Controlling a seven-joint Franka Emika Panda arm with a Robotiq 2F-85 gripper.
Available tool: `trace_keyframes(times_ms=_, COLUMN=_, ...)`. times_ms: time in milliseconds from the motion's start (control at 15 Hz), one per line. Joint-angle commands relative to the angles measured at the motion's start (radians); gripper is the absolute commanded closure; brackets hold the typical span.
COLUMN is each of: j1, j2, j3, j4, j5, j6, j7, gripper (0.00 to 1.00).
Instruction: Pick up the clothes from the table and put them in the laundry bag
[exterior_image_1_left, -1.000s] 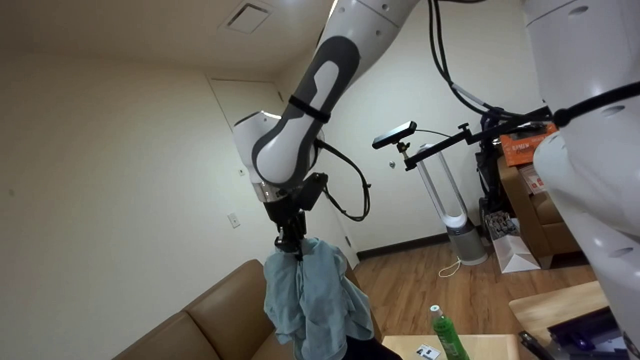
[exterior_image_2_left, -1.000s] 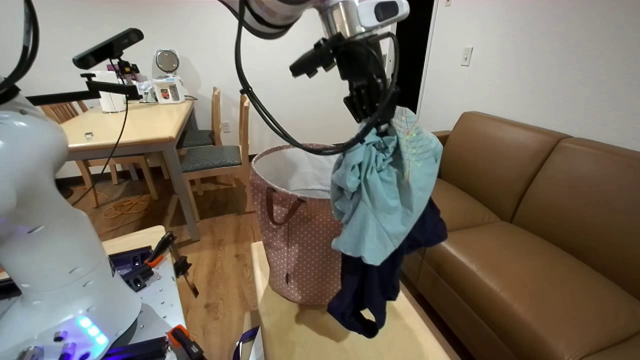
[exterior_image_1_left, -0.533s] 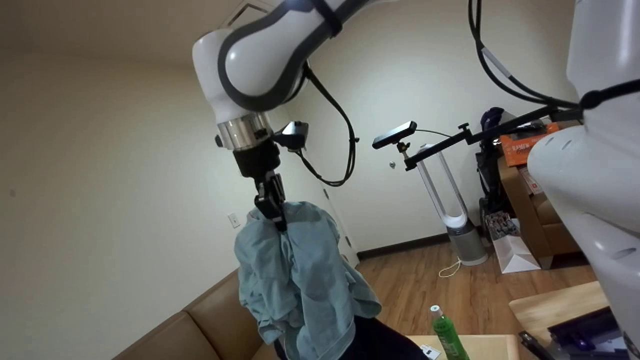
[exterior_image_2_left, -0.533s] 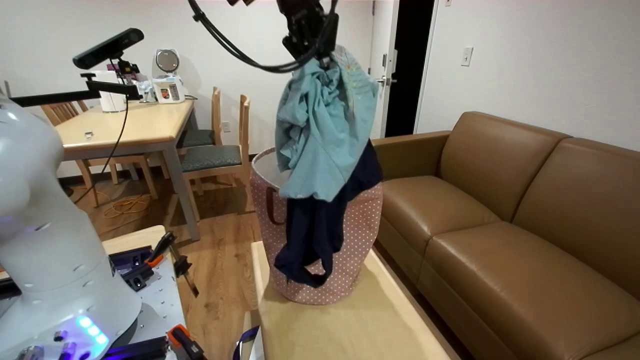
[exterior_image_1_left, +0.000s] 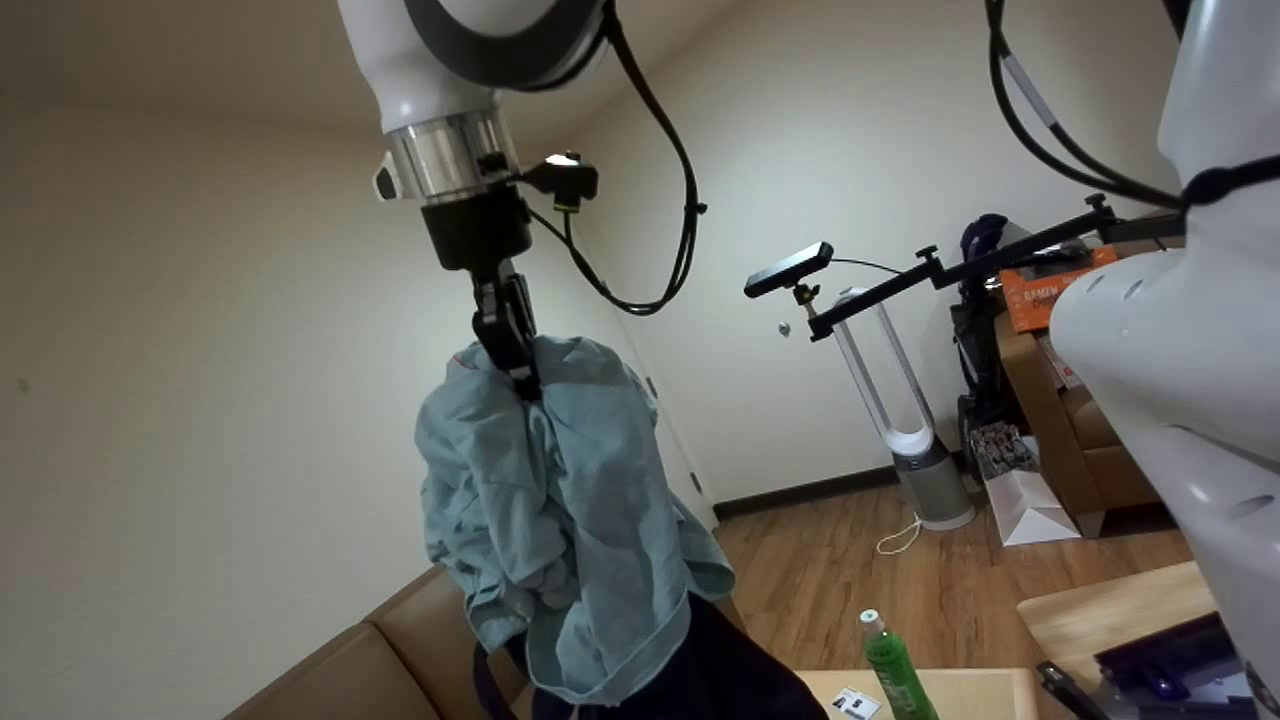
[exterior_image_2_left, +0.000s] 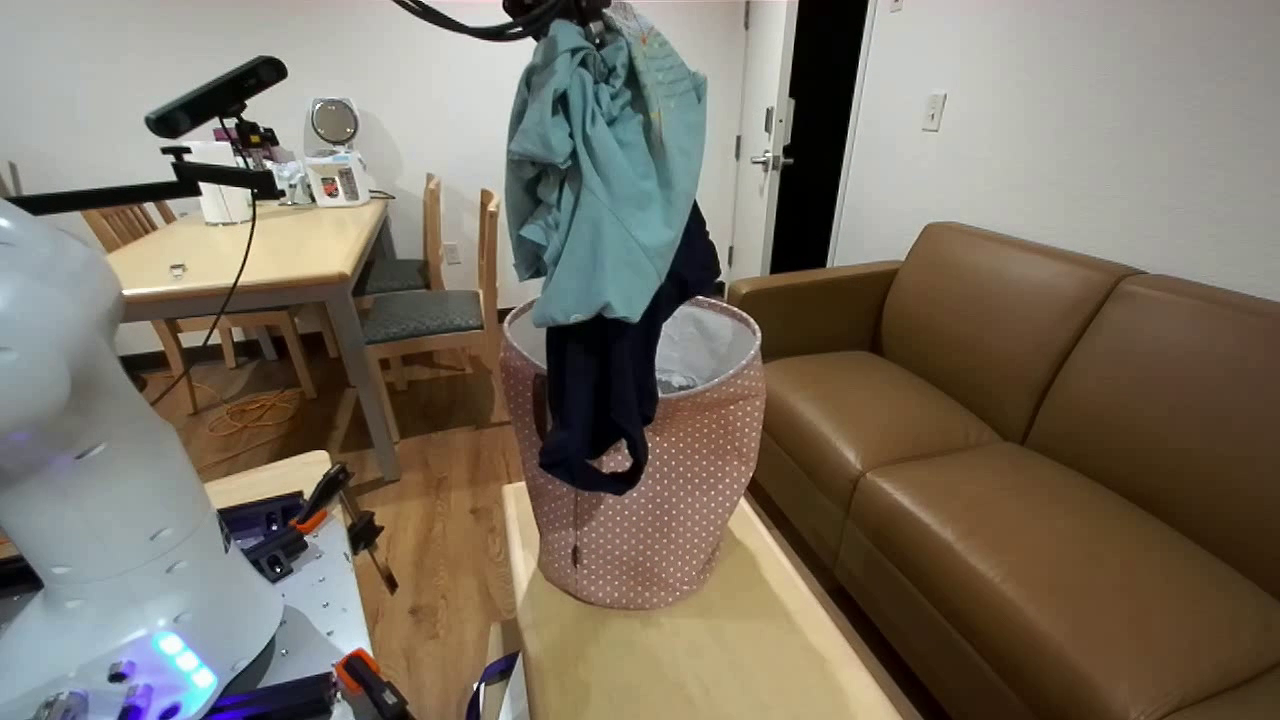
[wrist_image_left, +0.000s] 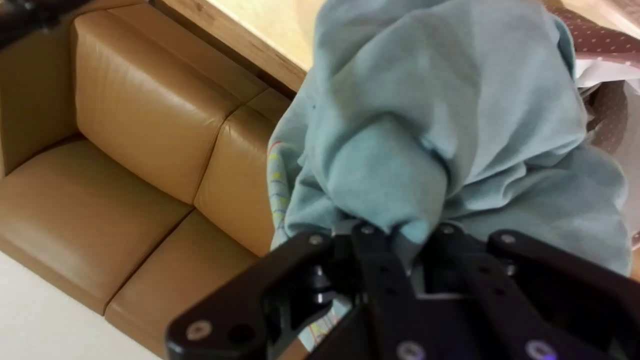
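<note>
Two garments (exterior_image_2_left: 610, 190) hanging from pincer (wrist_image_left: 407, 235), laundry bag (exterior_image_2_left: 690, 480) behind, rim (exterior_image_2_left: 742, 368) partly hidden

Elevated at the arm (exterior_image_1_left: 412, 70), pointed steeply downward at the wrist (exterior_image_1_left: 450, 155). Clamped tight at the pincer (wrist_image_left: 407, 237), well above the bench (exterior_image_2_left: 710, 655), over its far edge as seen in an exterior view. Mounted at the base (exterior_image_2_left: 140, 560) beside the long edge, apart.

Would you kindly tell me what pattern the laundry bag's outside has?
The laundry bag is dusty pink with small white dots, clearest in an exterior view.
</note>
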Motion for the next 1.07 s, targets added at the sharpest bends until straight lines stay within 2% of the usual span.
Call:
trace_keyframes(times_ms=0, j1=0.002, j2=0.007, j3=-0.003, j4=0.002, j5=0.000, j6=-0.004, j7=0.001, gripper=0.83)
trace_keyframes(times_ms=67, j1=0.002, j2=0.010, j3=-0.003, j4=0.002, j5=0.000, j6=-0.003, j7=0.001, gripper=0.92)
trace_keyframes(times_ms=333, j1=0.011, j2=-0.014, j3=0.032, j4=0.091, j5=-0.006, j6=-0.032, j7=0.022, gripper=0.92)
trace_keyframes(times_ms=533, j1=0.033, j2=-0.021, j3=0.076, j4=0.166, j5=-0.016, j6=0.039, j7=0.023, gripper=0.92)
trace_keyframes(times_ms=733, j1=0.072, j2=0.014, j3=0.103, j4=0.200, j5=-0.009, j6=0.193, j7=0.000, gripper=0.92)
trace_keyframes(times_ms=1000, j1=0.123, j2=0.111, j3=0.110, j4=0.166, j5=0.031, j6=0.444, j7=-0.018, gripper=0.92)
